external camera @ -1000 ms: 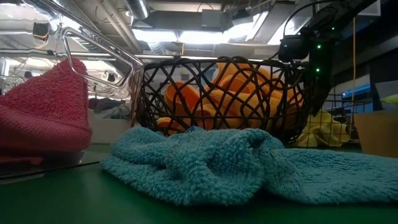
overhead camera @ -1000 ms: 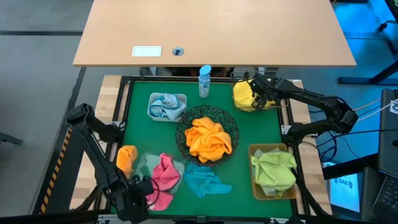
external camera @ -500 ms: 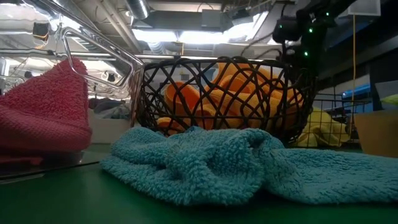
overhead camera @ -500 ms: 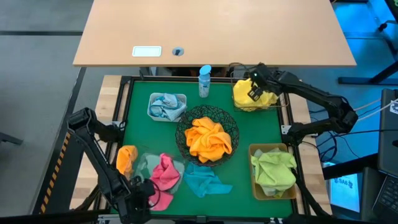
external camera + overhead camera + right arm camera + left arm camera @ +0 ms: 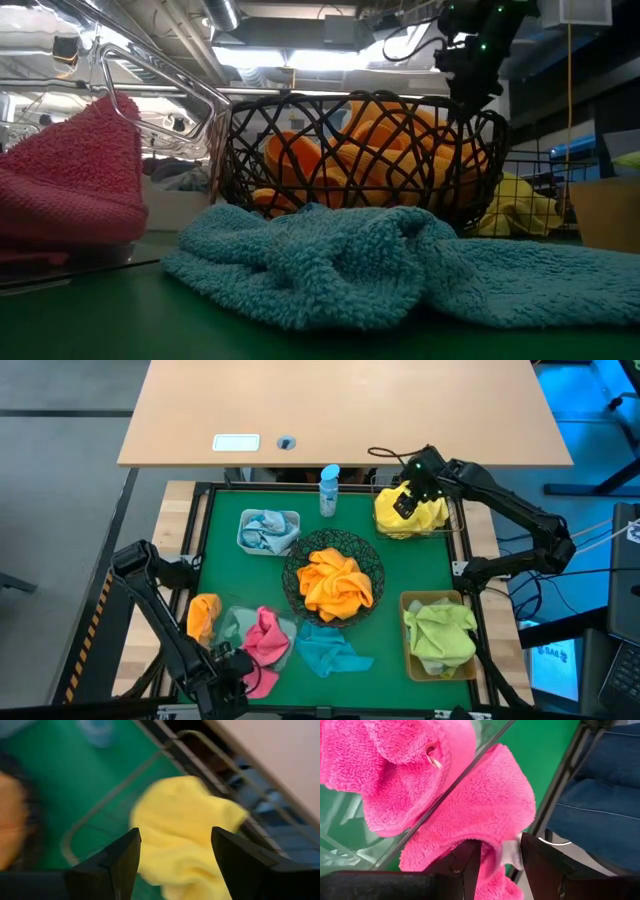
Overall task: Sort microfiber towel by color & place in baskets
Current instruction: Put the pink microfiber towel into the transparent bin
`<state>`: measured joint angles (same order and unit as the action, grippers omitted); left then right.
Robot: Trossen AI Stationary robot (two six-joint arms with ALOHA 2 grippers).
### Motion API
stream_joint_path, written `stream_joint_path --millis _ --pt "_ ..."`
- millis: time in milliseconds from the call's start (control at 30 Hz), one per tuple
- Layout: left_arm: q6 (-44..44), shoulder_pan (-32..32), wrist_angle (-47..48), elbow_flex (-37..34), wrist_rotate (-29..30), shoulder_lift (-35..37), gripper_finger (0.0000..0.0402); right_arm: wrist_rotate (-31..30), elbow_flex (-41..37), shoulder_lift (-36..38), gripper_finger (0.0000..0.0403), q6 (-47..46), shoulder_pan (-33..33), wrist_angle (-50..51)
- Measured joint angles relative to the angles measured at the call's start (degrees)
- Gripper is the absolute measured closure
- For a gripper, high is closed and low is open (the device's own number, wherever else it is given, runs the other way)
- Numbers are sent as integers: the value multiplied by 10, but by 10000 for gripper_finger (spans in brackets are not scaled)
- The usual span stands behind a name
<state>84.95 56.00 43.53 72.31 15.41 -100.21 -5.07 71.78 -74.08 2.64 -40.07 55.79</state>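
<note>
While a pink towel point(image 5: 485, 815) drapes over the clear tray's point(image 5: 232, 626) edge at the table's near left, the left gripper point(image 5: 500, 862) reaches for the towel's lower fold with its dark fingers part open. Beside the tray lie an orange cloth point(image 5: 204, 613) and a teal towel point(image 5: 327, 649) on the green mat point(image 5: 410, 565). At the centre, the round black bowl point(image 5: 296, 560) holds orange towels. At the far right, the right gripper point(image 5: 408, 500) hovers with fingers spread wide over the yellow towel point(image 5: 185, 830) in the square wire basket point(image 5: 452, 525), holding nothing.
</note>
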Motion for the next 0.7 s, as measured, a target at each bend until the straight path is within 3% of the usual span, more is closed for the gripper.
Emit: stream_joint_path --millis 167,233,500,700 --pt "0 0 0 0 0 -20 272 124 1 0 161 0 6 2" --pt "0 0 0 0 0 -24 283 146 1 0 161 0 21 2" --pt "0 0 -2 0 -14 -22 384 151 1 0 162 -11 147 -14" --pt "-24 0 -10 0 -18 -19 398 146 1 0 162 -41 263 -49"
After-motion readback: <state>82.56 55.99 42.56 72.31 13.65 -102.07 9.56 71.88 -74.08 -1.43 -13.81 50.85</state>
